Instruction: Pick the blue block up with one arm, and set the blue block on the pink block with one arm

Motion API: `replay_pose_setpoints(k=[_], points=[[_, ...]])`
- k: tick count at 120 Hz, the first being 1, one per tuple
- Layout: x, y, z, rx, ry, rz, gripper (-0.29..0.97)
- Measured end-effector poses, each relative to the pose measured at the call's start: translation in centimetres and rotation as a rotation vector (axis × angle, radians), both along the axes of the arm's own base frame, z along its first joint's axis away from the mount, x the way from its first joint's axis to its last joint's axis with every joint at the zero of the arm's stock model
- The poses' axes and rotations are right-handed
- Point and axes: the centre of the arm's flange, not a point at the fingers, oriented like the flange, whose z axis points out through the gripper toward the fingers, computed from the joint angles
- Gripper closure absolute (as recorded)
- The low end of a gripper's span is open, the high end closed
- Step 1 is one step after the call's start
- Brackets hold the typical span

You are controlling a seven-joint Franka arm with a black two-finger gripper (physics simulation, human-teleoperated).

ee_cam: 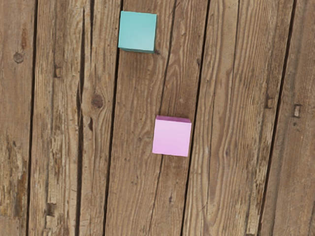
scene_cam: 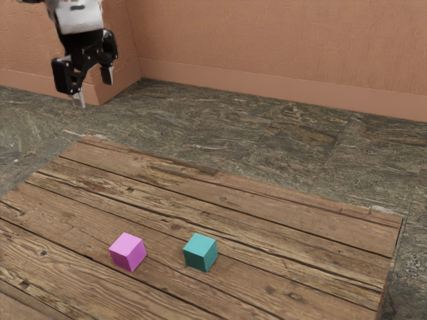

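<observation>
The wooden worktop [scene_cam: 280,220] is made of rough planks with dark gaps between them, and it stands on a stone floor [scene_cam: 267,133] in front of a plain wall [scene_cam: 280,33]. The arm comes in at the exterior view's upper left, and its claw [scene_cam: 92,87] hangs high above the far corner of the worktop, well apart from both blocks. It is small in that view, but its two fingers look spread, with nothing between them, so I take it as open and empty.

The blue block [scene_cam: 200,252], closer to teal in shade, lies flat on the planks near the front of the worktop. The pink block [scene_cam: 127,251] sits near it on the exterior view's left, with bare wood between them. Neither has been touched.

The whole job is still ahead, starting with the reach down to the blue block. The blocks are close, so a wide claw coming down slightly off line could knock the pink one away. Both are small, so an off-centre grip could twist the blue block. A skewed release on top could let it slide off.
</observation>
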Motion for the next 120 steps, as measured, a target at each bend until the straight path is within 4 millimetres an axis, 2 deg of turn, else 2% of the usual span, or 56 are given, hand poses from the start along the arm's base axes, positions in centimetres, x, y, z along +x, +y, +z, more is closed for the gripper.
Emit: replay_pose_setpoints(k=[7, 12, 21, 28, 39, 46, 61, 69, 78, 86, 92, 97, 102, 108, 120], points=[[0.1, 0.7, -2.8, -0.046, 0.017, 0.014, 0.0], [0.2, 0.5, -3.8, -0.091, 0.017, 0.009, 0.0], [0.6, -0.7, -4.1, -0.147, -0.019, -0.028, 0.0], [1.0, -0.8, -3.9, -0.173, -0.048, -0.045, 0.0], [0.2, -1.2, -2.1, -0.225, -0.108, -0.145, 0.0], [0.3, -1.3, -1.7, -0.232, -0.13, -0.197, 0.0], [1.2, -1.6, -2.1, -0.197, -0.152, -0.248, 0.0], [1.8, -1.6, -3.4, -0.173, -0.139, -0.249, 0.0], [0.6, -2.1, -6.5, -0.13, -0.084, -0.246, 0.0], [-2.0, -2.8, -10.2, -0.118, -0.059, -0.238, 0.0], [-3.5, -2.7, -11.2, -0.119, -0.077, -0.24, 0.0], [-3.8, -2.8, -12.0, -0.123, -0.083, -0.244, 0.0], [-3.2, -3.5, -13.0, -0.124, -0.076, -0.257, 0.0], [-1.1, -4.5, -14.7, -0.125, -0.052, -0.273, 0.0], [3.2, -7.4, -20.4, -0.127, 0.017, -0.323, 0.0]])
